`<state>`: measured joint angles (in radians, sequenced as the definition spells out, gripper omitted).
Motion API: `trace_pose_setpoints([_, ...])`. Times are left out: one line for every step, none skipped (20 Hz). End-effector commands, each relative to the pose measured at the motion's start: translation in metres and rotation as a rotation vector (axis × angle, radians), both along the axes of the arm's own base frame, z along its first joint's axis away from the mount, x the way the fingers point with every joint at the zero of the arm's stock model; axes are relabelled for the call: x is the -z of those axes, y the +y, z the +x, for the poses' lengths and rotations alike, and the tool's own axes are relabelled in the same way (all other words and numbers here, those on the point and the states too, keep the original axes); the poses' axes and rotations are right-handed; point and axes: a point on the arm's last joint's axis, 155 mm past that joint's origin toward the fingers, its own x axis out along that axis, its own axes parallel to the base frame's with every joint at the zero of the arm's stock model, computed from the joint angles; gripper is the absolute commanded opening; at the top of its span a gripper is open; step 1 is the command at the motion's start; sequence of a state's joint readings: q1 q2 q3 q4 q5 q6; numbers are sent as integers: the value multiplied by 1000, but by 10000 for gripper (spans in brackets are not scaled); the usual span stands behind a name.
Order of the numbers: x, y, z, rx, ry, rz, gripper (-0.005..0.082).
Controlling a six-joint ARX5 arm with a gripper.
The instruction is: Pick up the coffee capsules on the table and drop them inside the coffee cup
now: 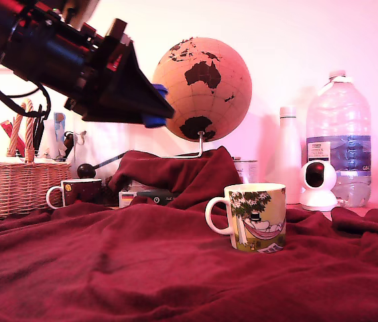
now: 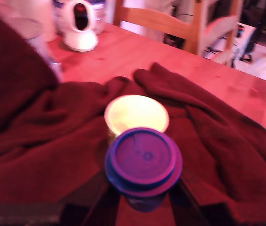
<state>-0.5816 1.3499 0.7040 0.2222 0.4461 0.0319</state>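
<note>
A dark blue coffee capsule fills the near wrist view, flanged rim and flat face toward the lens, pinched by its tapered body in the gripper, whose dark fingers close on it from either side. Small, light and thin-walled, it probably wants a gentle squeeze below the rim: the smooth plastic could slip or dent under force. Just beyond it, at 12 o'clock from the pod, the cream coffee cup stands open-mouthed on the rumpled dark red blanket covering the table. In the exterior view the gripper hangs high at 10 o'clock from the cartoon-printed cup, well apart from it. No beige capsule is visible. Farther back stand a maroon mug, cork globe and water bottle.
</note>
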Motion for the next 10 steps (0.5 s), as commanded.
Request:
trace_pose_setpoints([6,-1,-4,10,16,2,157])
trace_pose_setpoints([6,-1,-4,9,16,2,157])
trace_pose_setpoints([6,-1,-4,9,16,3,157])
trace_pose_setpoints([6,-1,-4,9,16,3,157])
trace_pose_setpoints([6,-1,-4,9,16,3,157])
trace_pose_setpoints([6,-1,-4,8,15,2,157])
trace_pose_setpoints([5,-1,-4,9,12,0,157])
trace_pose_setpoints([5,-1,-4,8,11,-1,157])
trace_pose_setpoints([5,-2,-4,8,10,-1,157])
trace_pose_setpoints([3,-2,-3,7,3,-4,157])
